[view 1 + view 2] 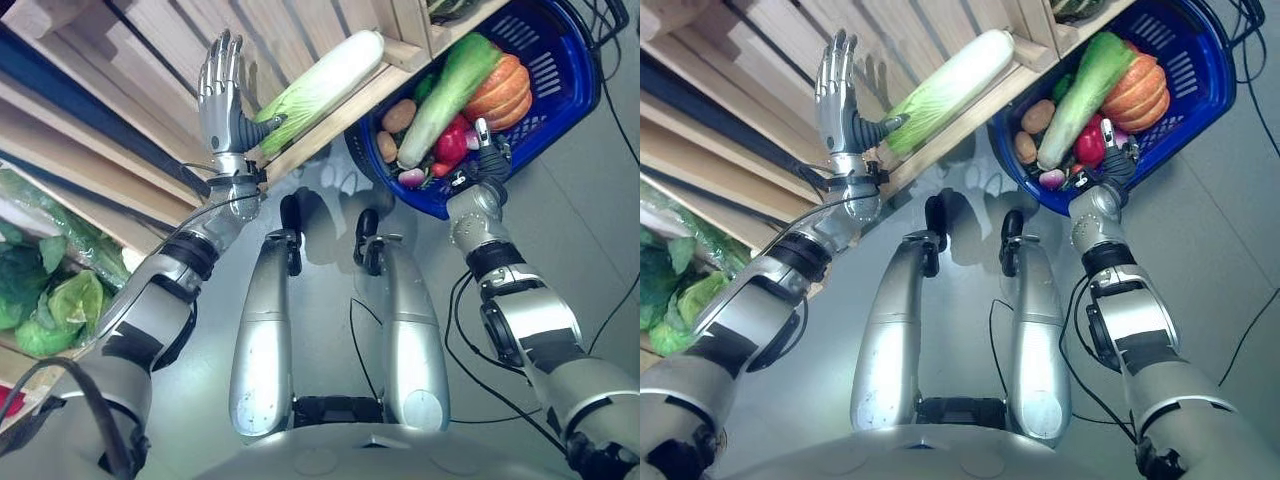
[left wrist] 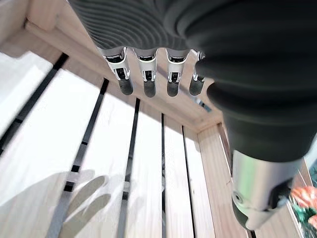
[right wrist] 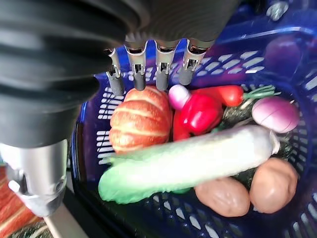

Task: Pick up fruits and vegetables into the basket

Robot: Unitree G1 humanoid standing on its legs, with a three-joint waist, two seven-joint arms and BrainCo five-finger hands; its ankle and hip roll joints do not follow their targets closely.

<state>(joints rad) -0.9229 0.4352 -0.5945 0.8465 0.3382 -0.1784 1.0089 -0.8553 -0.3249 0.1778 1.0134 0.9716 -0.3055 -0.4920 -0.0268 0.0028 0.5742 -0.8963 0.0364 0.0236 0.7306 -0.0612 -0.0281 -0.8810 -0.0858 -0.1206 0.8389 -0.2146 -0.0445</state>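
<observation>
Left hand (image 1: 222,85) is hovering over the wooden crate (image 2: 148,168), fingers straight and released, beside a cabbage (image 1: 322,85) lying on the crate's edge. Right hand (image 1: 487,150) is hovering open over the blue basket (image 1: 560,95) at its rim. Its wrist view is showing the contents: another cabbage (image 3: 188,166), pumpkin (image 3: 141,121), red pepper (image 3: 200,111), onion (image 3: 276,113), two potatoes (image 3: 247,191).

i can't make out any readable text, labels, numbers or signs from here, on the blue basket (image 1: 560,85), the wooden shelf (image 1: 330,120) or the vegetables.
</observation>
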